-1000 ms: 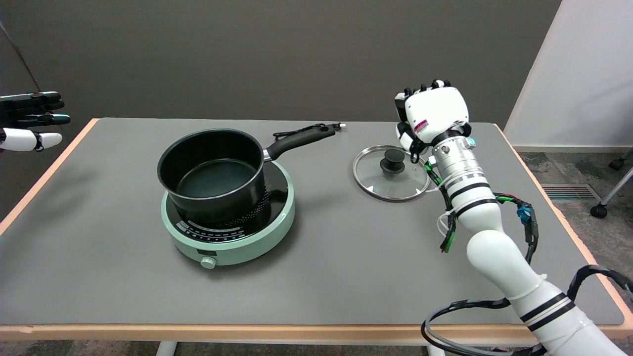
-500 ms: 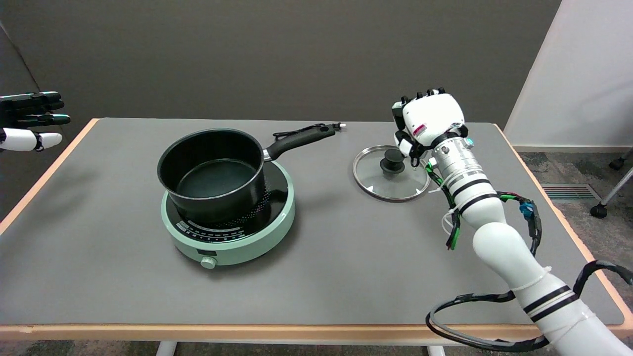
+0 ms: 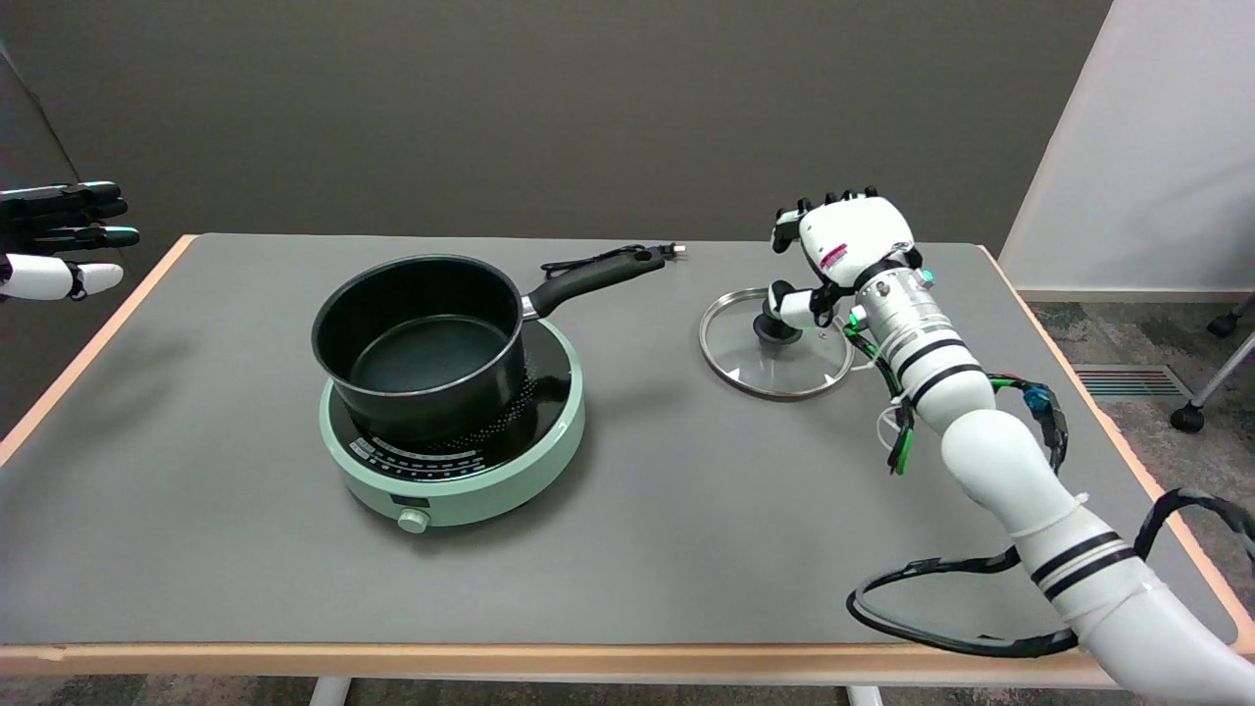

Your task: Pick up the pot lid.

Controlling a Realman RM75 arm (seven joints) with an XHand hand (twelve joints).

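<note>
The pot lid (image 3: pixel 777 342) lies flat on the table (image 3: pixel 686 529), right of the saucepan (image 3: pixel 422 338) on its hotplate (image 3: pixel 453 471). The right hand (image 3: pixel 841 245) sits at the lid's knob (image 3: pixel 778 325), fingers (image 3: pixel 792 307) apart, gripping nothing.

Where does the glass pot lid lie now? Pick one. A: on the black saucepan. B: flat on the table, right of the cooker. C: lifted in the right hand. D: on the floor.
B: the glass pot lid lies flat on the grey table, right of the green cooker.
</note>
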